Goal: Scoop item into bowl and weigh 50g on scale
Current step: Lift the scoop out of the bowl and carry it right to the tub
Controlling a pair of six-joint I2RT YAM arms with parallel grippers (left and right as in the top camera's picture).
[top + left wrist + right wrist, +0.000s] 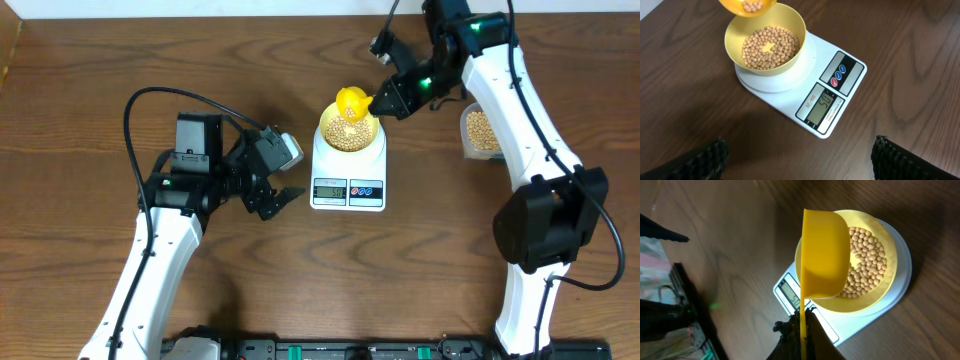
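Observation:
The white scale [349, 192] stands mid-table with the yellow bowl [326, 128] on it. The bowl holds many tan beans [770, 47] and its display [824, 104] reads 50. My right gripper [385, 100] is shut on the handle of a yellow scoop [824, 255], held over the bowl's rim [890, 260]. A few beans [751, 6] lie in the scoop [746, 7]. My left gripper [280, 200] is open and empty, just left of the scale, its fingers [800, 160] at the bottom of the left wrist view.
A clear plastic container [480, 133] of beans stands right of the scale, partly behind my right arm. Arm bases and cables line the front edge [330, 350]. Brown wooden table all around.

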